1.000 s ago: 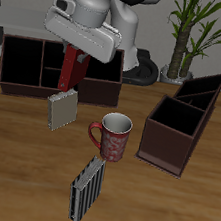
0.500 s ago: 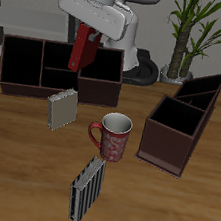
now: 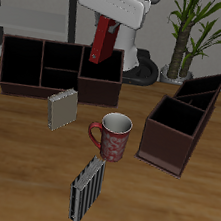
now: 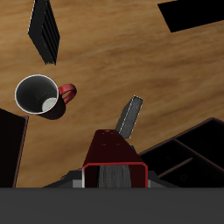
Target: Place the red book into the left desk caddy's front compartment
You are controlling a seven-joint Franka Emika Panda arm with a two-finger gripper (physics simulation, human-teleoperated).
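The table [image 3: 14,158] shows a brown wood grain with a soft, low sheen. The red book [image 3: 103,41] has a smooth, plain dark-red cover. The mug [image 3: 113,135] looks like glazed ceramic, red-patterned outside and pale inside. Both caddies, the left desk caddy [image 3: 175,128] among them, are dark and matt. The gripper [image 3: 117,4] housing is glossy white.

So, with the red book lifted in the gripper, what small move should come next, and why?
Probably carry the red book sideways toward the right desk caddy. The gripper holds it high above the left desk caddy, with the mug between, so it should stay raised while crossing.
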